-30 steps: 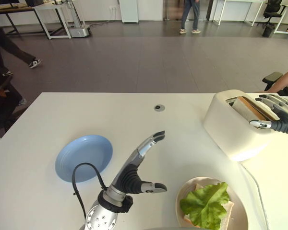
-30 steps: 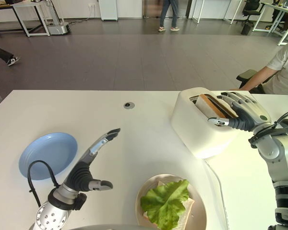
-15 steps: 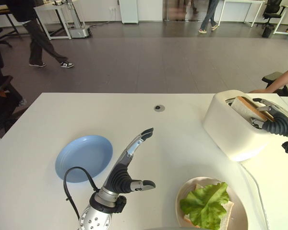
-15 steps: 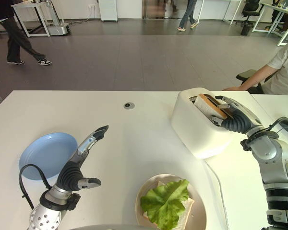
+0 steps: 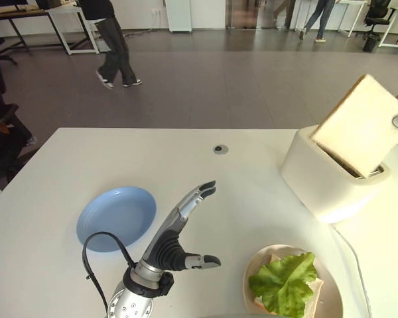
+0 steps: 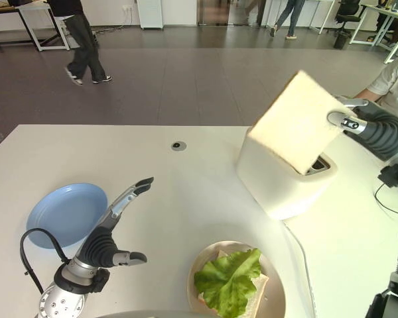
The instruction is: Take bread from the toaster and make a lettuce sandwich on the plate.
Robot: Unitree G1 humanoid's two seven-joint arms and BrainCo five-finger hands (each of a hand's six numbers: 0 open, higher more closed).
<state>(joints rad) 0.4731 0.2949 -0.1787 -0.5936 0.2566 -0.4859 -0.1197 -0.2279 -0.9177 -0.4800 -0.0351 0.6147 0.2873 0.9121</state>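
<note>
Bread slice hangs tilted above the toaster — fingers of the right hand seem to pinch its edge; the lettuce plate lies lower, nearer the robot.

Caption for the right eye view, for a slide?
Right hand holds a bread slice over the toaster; lettuce tops the bottom slice on the plate.

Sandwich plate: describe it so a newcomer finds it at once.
On the white table, look at the near edge, in front of the white toaster and right of the left hand. The round tan plate there carries bread under a green lettuce leaf; its neighbour is the blue plate on the left.
</note>
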